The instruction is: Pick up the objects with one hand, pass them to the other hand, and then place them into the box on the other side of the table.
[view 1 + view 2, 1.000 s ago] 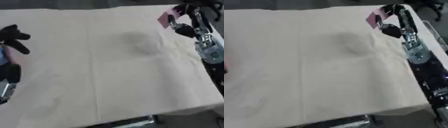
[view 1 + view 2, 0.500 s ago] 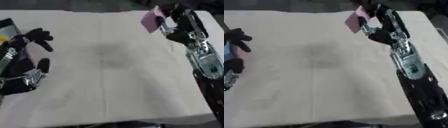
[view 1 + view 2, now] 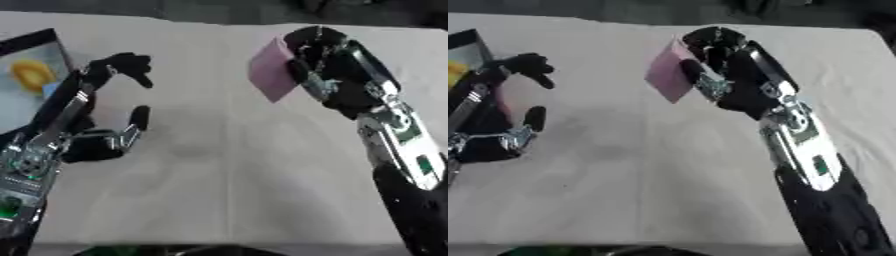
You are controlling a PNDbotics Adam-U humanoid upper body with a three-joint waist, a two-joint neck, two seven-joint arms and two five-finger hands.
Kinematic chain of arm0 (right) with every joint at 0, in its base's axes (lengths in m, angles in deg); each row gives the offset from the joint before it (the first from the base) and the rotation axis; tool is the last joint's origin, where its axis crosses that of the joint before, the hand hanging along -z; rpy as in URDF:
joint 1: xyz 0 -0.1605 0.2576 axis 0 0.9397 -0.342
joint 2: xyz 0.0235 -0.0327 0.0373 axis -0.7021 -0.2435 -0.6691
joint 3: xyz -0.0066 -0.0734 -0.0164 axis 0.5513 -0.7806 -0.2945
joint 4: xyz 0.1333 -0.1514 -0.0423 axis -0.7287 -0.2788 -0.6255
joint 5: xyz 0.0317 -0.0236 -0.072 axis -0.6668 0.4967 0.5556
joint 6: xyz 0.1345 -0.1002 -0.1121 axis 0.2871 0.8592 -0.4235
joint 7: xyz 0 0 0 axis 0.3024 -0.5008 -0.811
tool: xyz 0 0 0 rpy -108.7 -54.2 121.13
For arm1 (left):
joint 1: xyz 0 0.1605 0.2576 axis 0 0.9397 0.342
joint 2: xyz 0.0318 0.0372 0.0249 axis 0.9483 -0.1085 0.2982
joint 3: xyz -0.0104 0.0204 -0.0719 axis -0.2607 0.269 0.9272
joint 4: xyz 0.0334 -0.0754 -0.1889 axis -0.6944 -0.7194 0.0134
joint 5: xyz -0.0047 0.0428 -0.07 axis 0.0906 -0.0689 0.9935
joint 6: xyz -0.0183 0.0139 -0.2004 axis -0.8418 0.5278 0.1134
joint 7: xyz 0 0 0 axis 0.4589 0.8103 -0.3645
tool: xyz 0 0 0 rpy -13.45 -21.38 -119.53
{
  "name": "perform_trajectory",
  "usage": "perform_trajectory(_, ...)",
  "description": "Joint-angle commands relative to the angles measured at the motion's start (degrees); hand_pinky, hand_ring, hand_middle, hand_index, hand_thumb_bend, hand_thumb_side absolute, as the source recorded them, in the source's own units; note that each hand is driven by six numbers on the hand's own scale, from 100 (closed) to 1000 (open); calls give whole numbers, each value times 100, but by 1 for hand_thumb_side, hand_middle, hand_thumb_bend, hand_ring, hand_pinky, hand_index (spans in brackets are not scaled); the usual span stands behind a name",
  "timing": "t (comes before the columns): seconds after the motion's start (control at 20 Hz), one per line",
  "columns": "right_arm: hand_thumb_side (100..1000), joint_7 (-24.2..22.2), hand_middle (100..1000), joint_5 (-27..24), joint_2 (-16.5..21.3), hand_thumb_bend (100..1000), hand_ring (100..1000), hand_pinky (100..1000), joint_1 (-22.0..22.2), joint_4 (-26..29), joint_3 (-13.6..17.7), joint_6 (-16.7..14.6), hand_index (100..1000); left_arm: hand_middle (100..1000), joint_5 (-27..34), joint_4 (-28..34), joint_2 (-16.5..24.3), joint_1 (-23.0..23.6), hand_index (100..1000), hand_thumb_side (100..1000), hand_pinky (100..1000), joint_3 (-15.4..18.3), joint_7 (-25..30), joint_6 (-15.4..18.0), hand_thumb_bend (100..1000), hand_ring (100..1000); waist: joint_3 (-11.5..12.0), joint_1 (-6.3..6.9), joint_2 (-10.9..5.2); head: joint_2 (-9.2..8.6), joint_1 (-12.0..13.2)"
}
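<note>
So the right hand (image 3: 328,70) has its fingers curled around the edge of a chunky pink cube-shaped block (image 3: 273,70), pinching it up off the table, with the block hanging out toward the middle. That's the pickup part done, as far as I can tell.

Across from it, the left hand (image 3: 109,107) is up over the cloth with the fingers spread wide and nothing in it, thumb sticking out, palm sort of facing the block. The two hands are well apart with a gap of bare table between them, so the handover hasn't happened.

Further out on the left edge there's the dark-rimmed open box (image 3: 39,42), and I can see something yellow and rounded (image 3: 33,75) already sitting inside, plus a bit of blue next to it that I can't make out. Looks like at least one item is already in there.

Everything sits on a cream cloth-covered table (image 3: 227,190).

What's left, I'd guess: bring the block to the left hand, swap the grip, then drop it in that box.
</note>
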Motion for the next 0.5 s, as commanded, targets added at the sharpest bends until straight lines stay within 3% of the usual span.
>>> perform_trajectory(0.05,222,-184,536,-241,-10,229,536,934,-120,212,-111,212,698,674,-395,124,124,-113,925,166,906,-128,-487,178,100,804,-13,12,-72,-7,103)
perform_trajectory(0.1,222,-232,537,-284,-14,229,536,934,-132,230,-137,257,699,698,-542,153,135,-116,929,100,885,-174,-620,253,100,808,-16,11,-67,-7,116)
perform_trajectory(0.2,221,-319,537,-389,-26,230,536,934,-148,252,-190,363,699,727,-858,226,175,-114,941,100,858,-265,-844,427,100,814,-19,11,-61,-7,121)
perform_trajectory(0.4,218,-449,538,-579,-34,233,534,933,-162,273,-266,570,699,767,-1388,384,266,-103,963,100,811,-420,-1195,730,304,821,-19,11,-60,-7,99)
perform_trajectory(0.5,219,-507,538,-673,-31,232,534,932,-163,276,-298,671,700,775,-1582,460,307,-111,965,100,795,-488,-1336,848,344,821,-14,9,-64,-7,68)
